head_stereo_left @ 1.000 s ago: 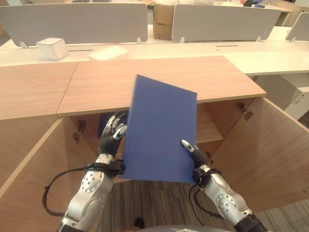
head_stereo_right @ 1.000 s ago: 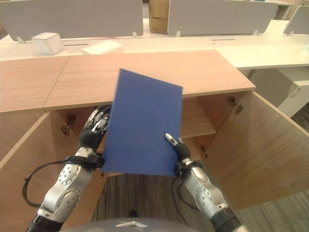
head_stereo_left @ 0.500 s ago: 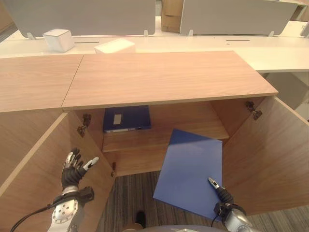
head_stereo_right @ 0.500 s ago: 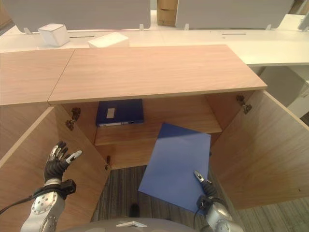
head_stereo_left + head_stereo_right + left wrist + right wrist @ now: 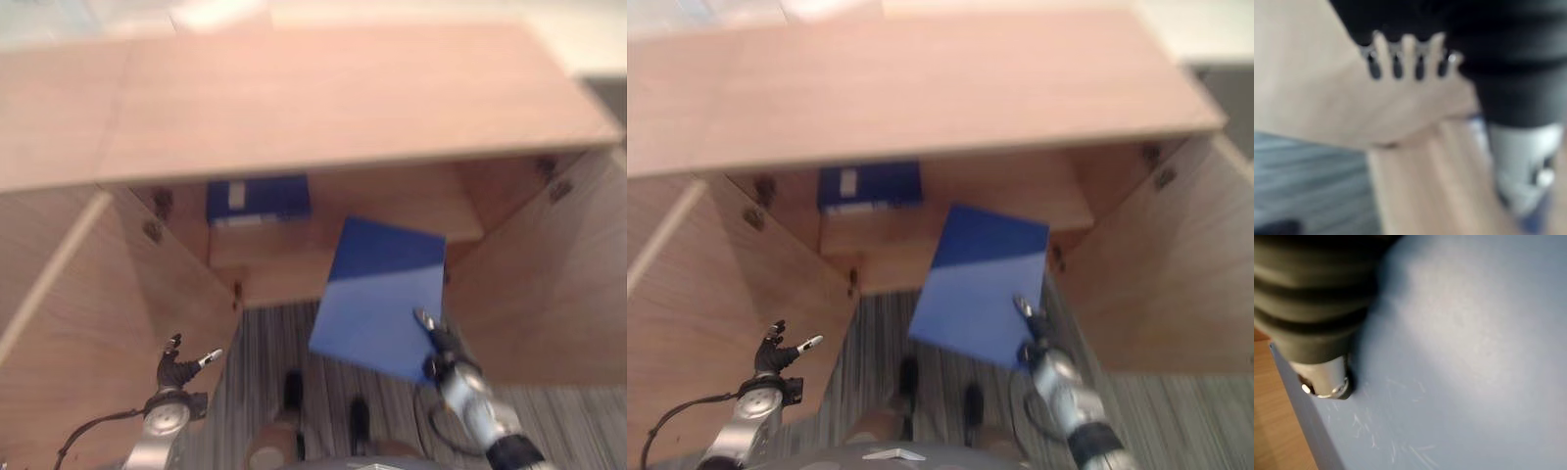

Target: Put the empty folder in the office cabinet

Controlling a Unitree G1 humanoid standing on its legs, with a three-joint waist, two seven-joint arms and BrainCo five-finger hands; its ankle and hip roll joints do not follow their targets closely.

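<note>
1. The left robot hand (image 5: 176, 369) hangs low at about 7 o'clock in the head views, beside the open left cabinet door (image 5: 69, 323). Its fingers are spread loosely and hold nothing; in its own wrist view the fingertips (image 5: 1396, 66) stand in a straight row before pale wood.
2. The office cabinet (image 5: 323, 108) stands open, its wooden top spanning the 12 o'clock side of the view. On the shelf (image 5: 294, 257) inside, towards 11 o'clock, lies a dark blue binder (image 5: 257, 200) with a pale label.
3. The blue folder (image 5: 377, 294) is at centre, tilted, in front of the cabinet opening and above the striped floor (image 5: 274, 343); its upper edge reaches the level of the shelf's right part. It is not yet inside.
4. The right robot hand (image 5: 438, 345) is at about 5 o'clock, gripping the folder at its lower right corner, thumb on the near face. The right wrist view shows the folder's blue surface (image 5: 1464, 357) close against the hand.
5. The right cabinet door (image 5: 549, 294) stands open at 3 o'clock.
</note>
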